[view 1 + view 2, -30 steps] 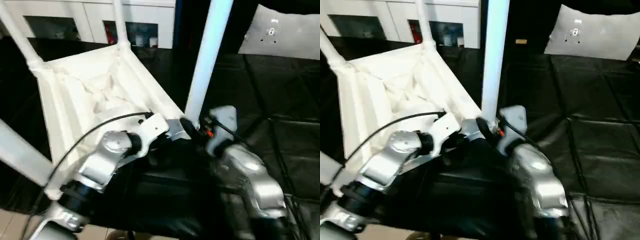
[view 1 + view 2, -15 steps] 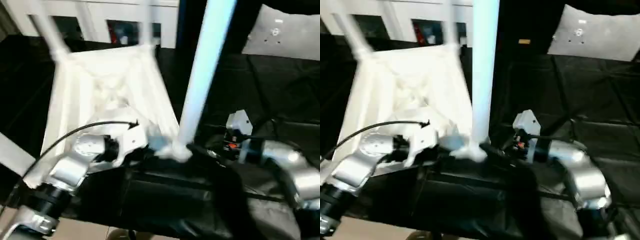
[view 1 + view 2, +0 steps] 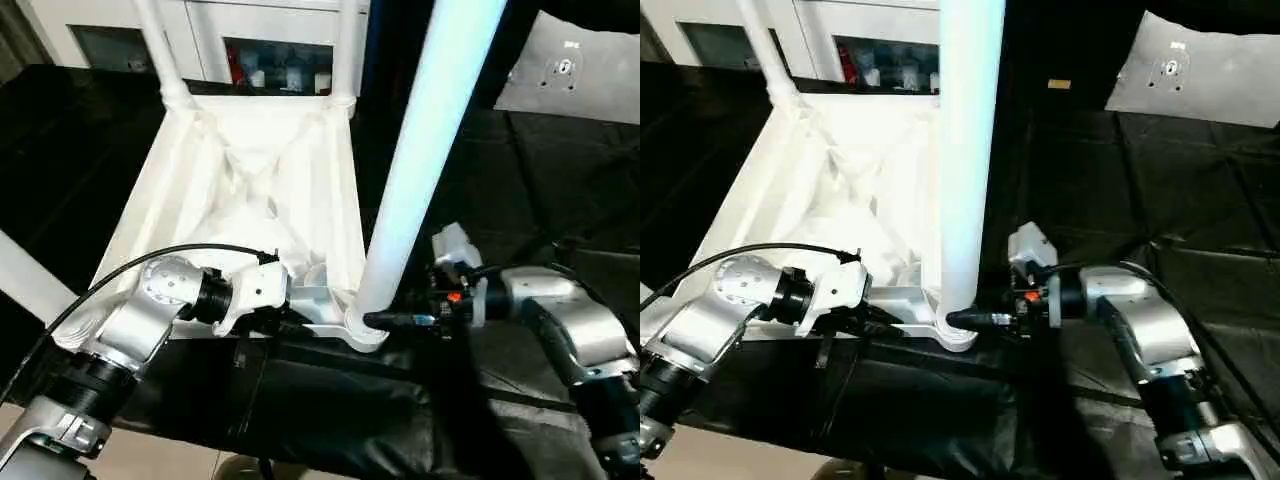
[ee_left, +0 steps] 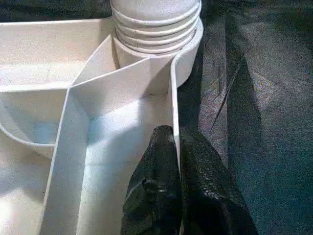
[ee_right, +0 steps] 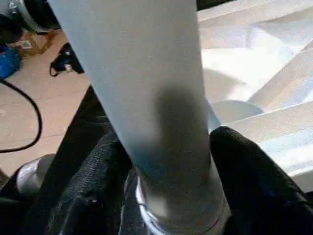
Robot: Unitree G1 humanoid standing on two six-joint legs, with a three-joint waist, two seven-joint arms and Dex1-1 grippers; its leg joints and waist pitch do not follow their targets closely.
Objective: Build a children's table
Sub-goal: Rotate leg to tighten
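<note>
The children's table lies upside down: a white ribbed tabletop (image 3: 250, 180) with legs standing up from its corners. The near right leg (image 3: 420, 160) stands upright in its corner socket (image 3: 362, 330). My right gripper (image 5: 171, 147) is shut on this leg just above the socket, one black finger (image 5: 98, 186) on each side. My left gripper (image 4: 177, 142) is shut on the thin rim wall of the tabletop (image 4: 122, 93), close to the same corner. Two more legs (image 3: 160, 50) rise at the far corners, and another leg (image 3: 25, 280) crosses the left edge.
A white cabinet with glass doors (image 3: 270, 60) stands behind the table. A grey panel (image 3: 580, 70) lies at the back right on the black padded mat (image 3: 560, 200). Light floor (image 3: 150, 460) shows past the mat's near edge, with a cable (image 5: 24, 122) on it.
The camera has shifted. My right gripper has come in from the right to the base of the near leg and narrowed around it. My left gripper has kept its pinch on the rim.
</note>
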